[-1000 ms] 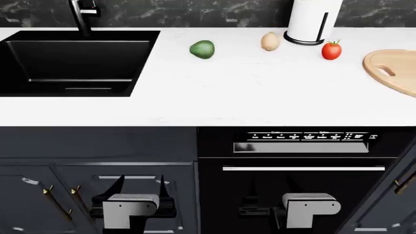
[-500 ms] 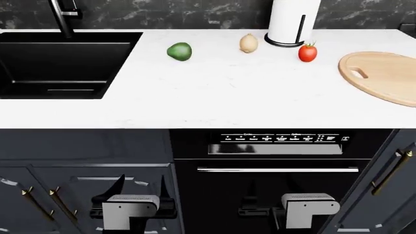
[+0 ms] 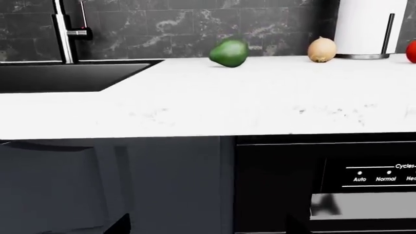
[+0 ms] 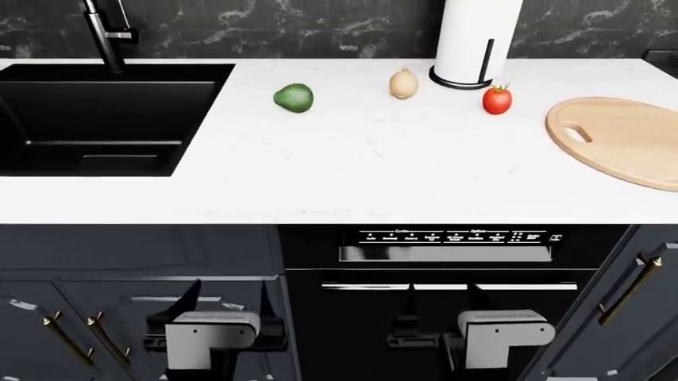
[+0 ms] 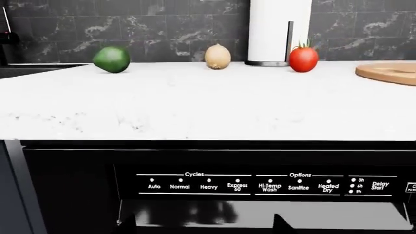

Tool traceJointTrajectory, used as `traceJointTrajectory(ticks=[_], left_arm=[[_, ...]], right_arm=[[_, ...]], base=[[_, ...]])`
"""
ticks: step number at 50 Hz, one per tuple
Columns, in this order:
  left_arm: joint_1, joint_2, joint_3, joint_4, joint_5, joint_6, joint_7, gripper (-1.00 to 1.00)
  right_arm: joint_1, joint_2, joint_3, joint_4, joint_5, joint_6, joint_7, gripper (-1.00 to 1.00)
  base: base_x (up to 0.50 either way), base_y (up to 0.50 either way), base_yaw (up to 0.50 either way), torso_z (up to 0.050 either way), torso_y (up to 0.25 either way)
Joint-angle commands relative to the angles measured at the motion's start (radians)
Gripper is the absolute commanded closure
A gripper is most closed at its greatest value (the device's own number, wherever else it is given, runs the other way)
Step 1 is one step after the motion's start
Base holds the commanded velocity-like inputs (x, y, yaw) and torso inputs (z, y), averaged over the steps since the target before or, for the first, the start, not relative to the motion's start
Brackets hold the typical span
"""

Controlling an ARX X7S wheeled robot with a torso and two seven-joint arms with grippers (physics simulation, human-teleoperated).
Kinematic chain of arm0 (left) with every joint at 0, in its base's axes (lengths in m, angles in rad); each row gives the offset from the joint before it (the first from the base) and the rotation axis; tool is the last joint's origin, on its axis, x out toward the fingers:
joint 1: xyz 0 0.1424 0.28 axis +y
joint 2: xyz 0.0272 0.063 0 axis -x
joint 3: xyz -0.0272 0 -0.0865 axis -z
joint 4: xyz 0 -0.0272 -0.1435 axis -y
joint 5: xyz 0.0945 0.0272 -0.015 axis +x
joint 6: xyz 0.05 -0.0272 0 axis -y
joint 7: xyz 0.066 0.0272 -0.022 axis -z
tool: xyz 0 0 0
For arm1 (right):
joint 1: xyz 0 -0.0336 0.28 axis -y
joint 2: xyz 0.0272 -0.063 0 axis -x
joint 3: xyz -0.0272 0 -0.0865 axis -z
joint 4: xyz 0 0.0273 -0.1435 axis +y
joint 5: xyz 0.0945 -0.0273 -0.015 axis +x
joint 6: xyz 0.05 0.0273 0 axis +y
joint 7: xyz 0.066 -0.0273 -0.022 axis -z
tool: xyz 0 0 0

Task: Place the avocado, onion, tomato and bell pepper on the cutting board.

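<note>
The dark green avocado, the tan onion and the red tomato lie in a row along the back of the white counter. The round wooden cutting board rests at the counter's right end with nothing on it. The bell pepper is out of view. My left gripper and right gripper both hang open and empty, low in front of the cabinets, well below the counter.
A black sink with a faucet fills the counter's left. A paper towel roll on a stand stands behind the onion and tomato. The dishwasher panel faces the right gripper, a dark cabinet door the left.
The head view has swung right and then shifted, so the counter now sits lower and more of the cutting board shows. Both grippers remain low and open; nothing on the counter has moved.
</note>
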Motion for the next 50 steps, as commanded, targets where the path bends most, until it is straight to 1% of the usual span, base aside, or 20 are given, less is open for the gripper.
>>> traceJointTrajectory(ticks=[1,5,7,12,14,15,18,21,24,27,28,31,34,37,38,40,42,43,46,50], left_arm=[[-0.006,-0.022,0.012,0.115,-0.006,-0.1,-0.024,-1.0],[-0.009,-0.045,0.013,0.217,-0.044,-0.219,-0.008,-1.0],[-0.008,-0.057,-0.01,0.306,-0.114,-0.307,0.011,-1.0],[-0.049,-0.109,-0.015,0.44,-0.151,-0.456,0.023,-1.0],[-0.083,-0.121,-0.034,0.488,-0.205,-0.566,0.029,-1.0],[-0.09,-0.126,-0.036,0.499,-0.216,-0.583,0.031,-1.0],[-0.132,-0.151,-0.039,0.561,-0.257,-0.663,0.048,-1.0],[-0.156,-0.162,-0.044,0.588,-0.273,-0.701,0.048,-1.0],[-0.242,-0.186,-0.071,0.653,-0.322,-0.805,0.048,-1.0],[-0.293,-0.188,-0.105,0.678,-0.388,-0.9,0.051,-1.0],[-0.323,-0.18,-0.136,0.683,-0.439,-0.968,0.049,-1.0],[-0.393,-0.171,-0.179,0.681,-0.491,-1.045,0.038,-1.0],[-0.468,-0.155,-0.25,0.674,-0.585,-1.174,0.028,-1.0],[-0.521,-0.162,-0.265,0.685,-0.621,-1.223,0.026,-1.0],[-0.55,-0.141,-0.305,0.679,-0.671,-1.301,0.012,-1.0],[-0.579,-0.134,-0.318,0.675,-0.687,-1.33,0.001,-1.0],[-0.617,-0.105,-0.361,0.646,-0.722,-1.399,-0.023,-1.0],[-0.623,-0.112,-0.349,0.645,-0.712,-1.389,-0.026,-1.0],[-0.663,-0.094,-0.37,0.607,-0.714,-1.42,-0.055,-1.0],[-0.669,-0.081,-0.389,0.59,-0.72,-1.431,-0.073,-1.0]], right_arm=[[0.005,0.017,-0.019,-0.091,-0.011,0.061,0.032,-1.0],[0.008,0.029,-0.03,-0.152,-0.025,0.115,0.044,-1.0],[0.009,0.041,-0.034,-0.23,-0.029,0.184,0.05,-1.0],[0.024,0.085,-0.047,-0.439,-0.02,0.4,0.043,-1.0],[0.038,0.108,-0.051,-0.521,0.002,0.492,0.024,-1.0],[0.038,0.108,-0.051,-0.521,0.002,0.492,0.024,-1.0],[0.085,0.132,-0.045,-0.645,0.029,0.647,0.012,-1.0],[0.13,0.137,-0.017,-0.71,0.075,0.754,0.0,-1.0],[0.183,0.136,0.017,-0.764,0.13,0.861,-0.013,-1.0],[0.24,0.132,0.054,-0.815,0.187,0.972,-0.023,-1.0],[0.267,0.13,0.068,-0.833,0.206,1.017,-0.022,-1.0],[0.335,0.11,0.121,-0.874,0.273,1.143,-0.031,-1.0],[0.425,0.101,0.158,-0.916,0.329,1.288,-0.031,-1.0],[0.519,0.067,0.217,-0.94,0.388,1.435,-0.038,-1.0],[0.549,0.059,0.23,-0.944,0.402,1.486,-0.035,-1.0],[0.604,0.041,0.261,-0.95,0.432,1.57,-0.034,-1.0],[0.637,0.065,0.271,-0.926,0.522,1.58,0.044,-1.0],[0.65,0.08,0.283,-0.913,0.596,1.58,0.105,-1.0],[0.703,0.129,0.33,-0.843,0.879,1.579,0.343,-1.0],[0.752,0.17,0.334,-0.788,1.051,1.576,0.505,-1.0]], base=[[0.0,0.0,0.0,0.05,0.0],[0.0,0.0,0.0,0.05,0.0],[0.0,0.0,0.0,0.036,0.0],[0.0,0.0,0.0,0.0,0.0],[0.0,0.0,0.0,0.0,0.0],[0.0,0.0,0.0,0.0,0.0],[0.0,0.0,0.0,0.0,0.0],[0.0,0.0,0.0,0.0,0.0],[0.0,0.0,0.0,0.0,0.0],[0.0,0.0,0.0,0.0,0.0],[0.0,0.0,0.0,0.0,0.0],[0.0,0.0,0.0,0.0,0.0],[0.0,0.0,0.0,0.0,0.0],[0.0,0.0,0.0,0.0,0.0],[0.0,0.0,0.0,0.0,0.0],[0.0,0.0,0.0,0.0,0.0],[0.0,0.0,0.0,0.0,0.0],[0.0,0.0,0.0,0.0,0.0],[0.0,0.0,0.0,0.0,0.0],[0.0,0.0,0.0,0.0,0.0]])
